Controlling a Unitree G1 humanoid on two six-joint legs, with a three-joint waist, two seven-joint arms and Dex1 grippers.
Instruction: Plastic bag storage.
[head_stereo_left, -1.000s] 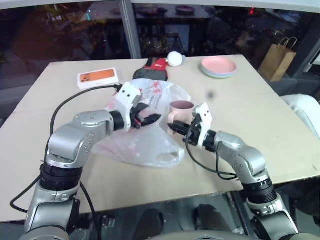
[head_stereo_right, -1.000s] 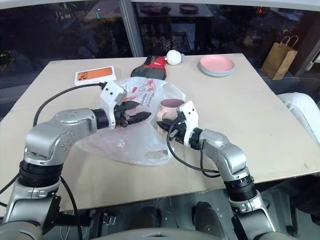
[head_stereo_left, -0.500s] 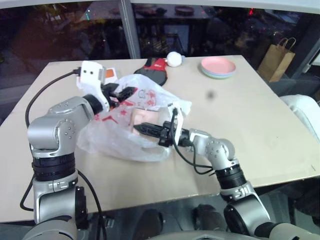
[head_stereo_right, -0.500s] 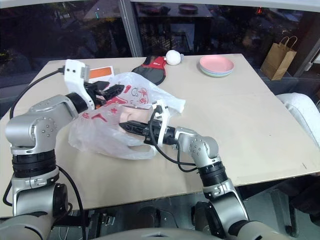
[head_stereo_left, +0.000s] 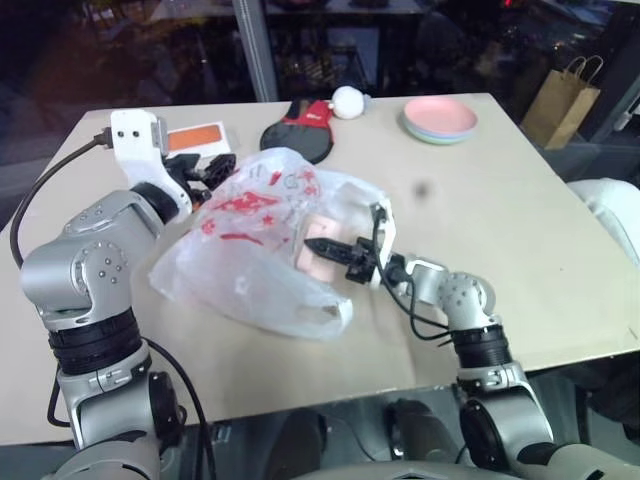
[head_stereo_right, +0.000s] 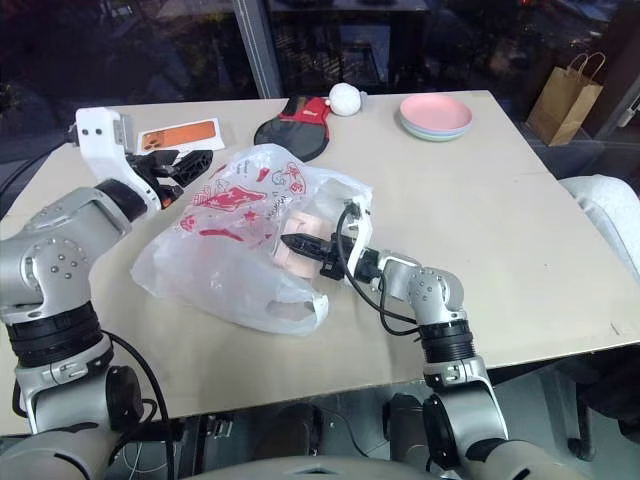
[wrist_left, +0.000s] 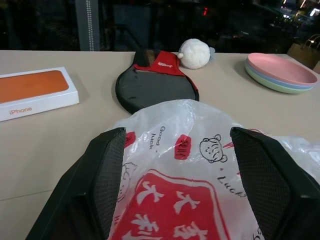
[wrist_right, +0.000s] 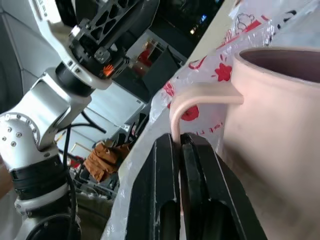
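Right gripper (head_stereo_right: 290, 243) clenched on pink mug (head_stereo_right: 305, 240) handle, carrying mug into plastic bag (head_stereo_right: 230, 245). Left gripper (head_stereo_right: 185, 165) spread wide at bag's far edge, likely to keep mouth open. Bag lies mid-table, enclosing mug.

Pink mug (head_stereo_left: 325, 262) half veiled behind the plastic bag (head_stereo_left: 250, 250)

A light beige bench (head_stereo_left: 520, 230) carries all items. The plastic bag (head_stereo_left: 250, 255) is spread on the bench near its centre. An orange phone box (head_stereo_left: 192, 137) is placed toward the far left corner. A black and red paddle case (head_stereo_left: 300, 128) lies at the far edge, with a white ball (head_stereo_left: 347, 100) touching it. Stacked plates (head_stereo_left: 440, 118), pink on top, are set toward the far right.
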